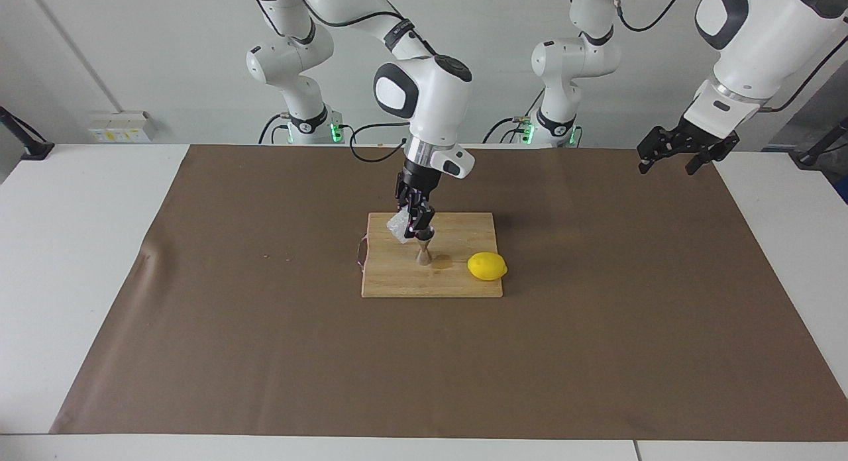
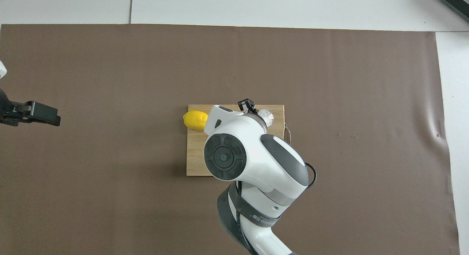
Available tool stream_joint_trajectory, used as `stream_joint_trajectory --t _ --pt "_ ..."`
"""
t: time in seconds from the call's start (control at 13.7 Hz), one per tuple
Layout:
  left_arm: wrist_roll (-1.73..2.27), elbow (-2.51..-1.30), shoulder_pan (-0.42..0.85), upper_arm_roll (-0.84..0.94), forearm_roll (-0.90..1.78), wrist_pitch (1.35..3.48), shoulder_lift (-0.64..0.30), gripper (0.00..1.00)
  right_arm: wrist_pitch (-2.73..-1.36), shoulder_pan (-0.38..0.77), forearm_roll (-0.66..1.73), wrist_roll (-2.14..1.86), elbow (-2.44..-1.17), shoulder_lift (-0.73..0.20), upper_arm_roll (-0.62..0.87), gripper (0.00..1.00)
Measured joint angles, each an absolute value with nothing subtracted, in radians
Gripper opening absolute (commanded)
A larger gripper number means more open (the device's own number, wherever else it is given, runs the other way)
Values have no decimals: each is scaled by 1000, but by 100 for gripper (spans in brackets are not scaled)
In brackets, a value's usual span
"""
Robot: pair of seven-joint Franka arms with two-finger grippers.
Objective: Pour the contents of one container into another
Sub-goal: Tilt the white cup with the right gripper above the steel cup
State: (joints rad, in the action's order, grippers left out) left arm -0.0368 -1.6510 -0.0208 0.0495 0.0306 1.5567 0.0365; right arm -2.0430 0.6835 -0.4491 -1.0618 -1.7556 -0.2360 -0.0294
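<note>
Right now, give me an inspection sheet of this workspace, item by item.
Surface: brown mat on a white table; wooden cutting board at mid-mat.
Job's things: glass cup tilted in the right gripper over the jigger, which stands upright on the board.
Clutter: lemon on the board beside the jigger.
Grippers: right shut on the cup; left gripper open, waiting above the mat's edge.
Cables: black leads at the arm bases.
Surroundings: wall socket box.

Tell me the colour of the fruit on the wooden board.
Bright yellow: the lemon on the wooden board shows best in the facing view.
</note>
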Motion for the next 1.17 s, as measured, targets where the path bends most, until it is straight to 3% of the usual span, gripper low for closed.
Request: stream_joint_trajectory --t 1.17 --pt "-37 -1651 -21 50 31 1557 37 100 -2043 686 -559 -1060 -1771 -235 -2 1"
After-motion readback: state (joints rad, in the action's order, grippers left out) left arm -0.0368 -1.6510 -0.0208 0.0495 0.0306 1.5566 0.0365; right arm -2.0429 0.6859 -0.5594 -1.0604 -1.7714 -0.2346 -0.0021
